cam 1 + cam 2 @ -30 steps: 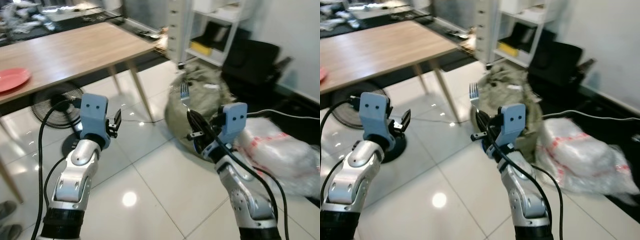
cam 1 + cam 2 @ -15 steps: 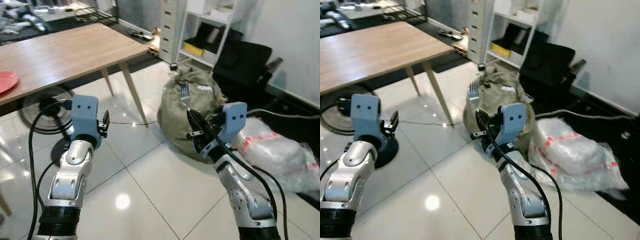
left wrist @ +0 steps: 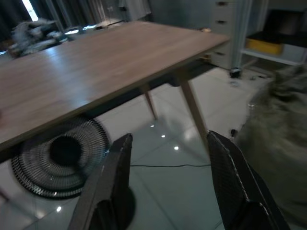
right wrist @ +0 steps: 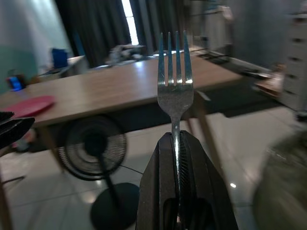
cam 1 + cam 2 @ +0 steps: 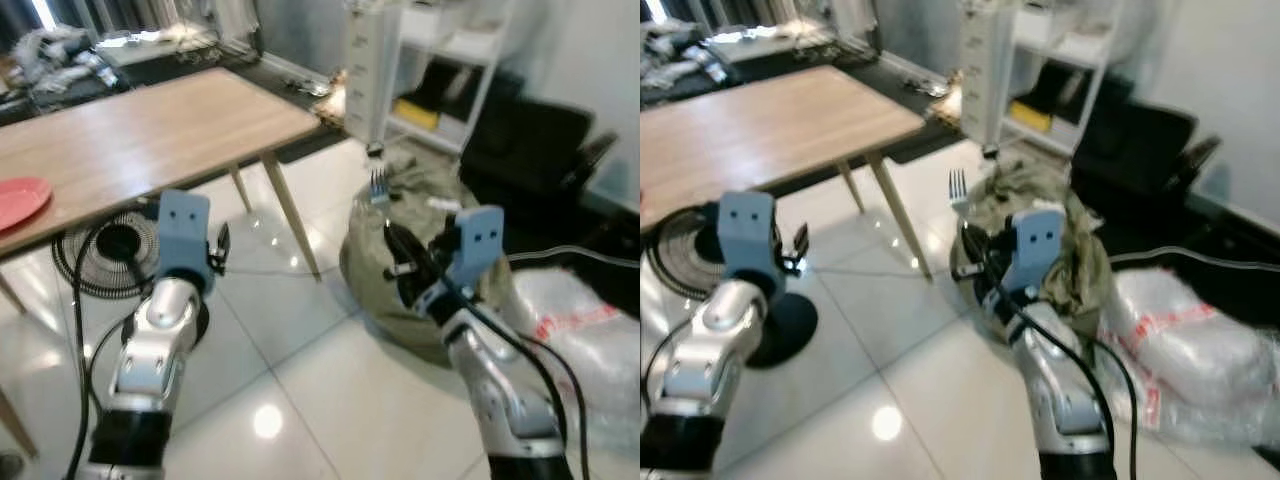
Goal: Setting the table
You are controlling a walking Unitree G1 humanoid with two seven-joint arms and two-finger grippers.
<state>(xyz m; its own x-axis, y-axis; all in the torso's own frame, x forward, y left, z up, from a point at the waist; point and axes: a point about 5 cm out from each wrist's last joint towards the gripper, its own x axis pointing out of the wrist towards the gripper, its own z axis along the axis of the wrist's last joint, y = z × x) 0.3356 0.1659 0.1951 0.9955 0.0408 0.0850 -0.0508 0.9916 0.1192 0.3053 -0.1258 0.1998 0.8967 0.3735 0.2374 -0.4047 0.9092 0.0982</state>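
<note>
Head eyes downward; wrist cams share table, fan.

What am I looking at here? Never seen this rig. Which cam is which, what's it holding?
It is a walking humanoid robot with two silver arms, each ending in a pincer of two long black fingers. The two wide pictures come from a stereo camera on its head, looking forward and down. The other two come from cameras on the wrists, looking along the fingers. The right pincer is shut on a metal fork, held tines up. The left pincer is open and holds nothing. Ahead and to the robot's left stands a wooden table with a red plate on it. A floor fan sits under the table, on white tiles.
</note>
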